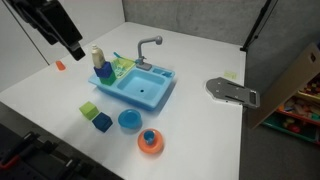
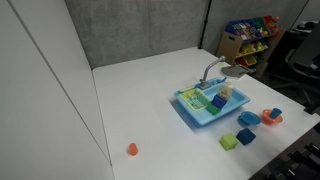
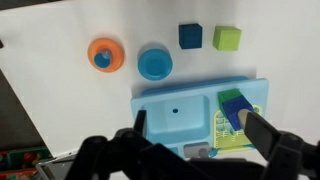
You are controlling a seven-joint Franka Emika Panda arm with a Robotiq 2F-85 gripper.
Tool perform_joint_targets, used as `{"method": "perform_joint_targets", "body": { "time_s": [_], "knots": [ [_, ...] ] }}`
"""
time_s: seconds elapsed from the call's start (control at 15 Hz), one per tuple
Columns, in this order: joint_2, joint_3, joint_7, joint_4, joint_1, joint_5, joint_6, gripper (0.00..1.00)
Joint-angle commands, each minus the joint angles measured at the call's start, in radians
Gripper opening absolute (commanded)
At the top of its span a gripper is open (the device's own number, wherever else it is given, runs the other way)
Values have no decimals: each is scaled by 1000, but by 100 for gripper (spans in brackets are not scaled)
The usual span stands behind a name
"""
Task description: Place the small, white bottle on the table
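The small cream-white bottle (image 1: 97,57) stands upright on a blue block in the drainer end of the blue toy sink (image 1: 140,90). It also shows in an exterior view (image 2: 226,92). In the wrist view its top (image 3: 244,116) peeks out beside my right finger, on the blue block (image 3: 234,104). My gripper (image 1: 72,47) hangs open and empty above the sink, up and to the side of the bottle. In the wrist view its fingers (image 3: 198,122) straddle the sink (image 3: 170,115). The white table (image 1: 205,130) lies under everything.
A grey toy faucet (image 1: 148,45) rises at the sink's back. In front lie a green cube (image 1: 89,109), a blue cube (image 1: 102,122), a blue bowl (image 1: 129,120) and an orange piece (image 1: 150,141). A grey flat object (image 1: 232,91) lies near the table's edge.
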Motion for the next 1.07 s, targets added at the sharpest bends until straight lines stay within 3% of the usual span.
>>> {"method": "perform_joint_targets", "body": {
  "time_s": [0.0, 0.47, 1.0],
  "knots": [
    [96, -17, -46, 27, 38, 61, 62, 100],
    [280, -5, -69, 81, 107, 158, 175, 100],
    [520, 35, -83, 243, 163, 246, 222, 100]
  ]
}}
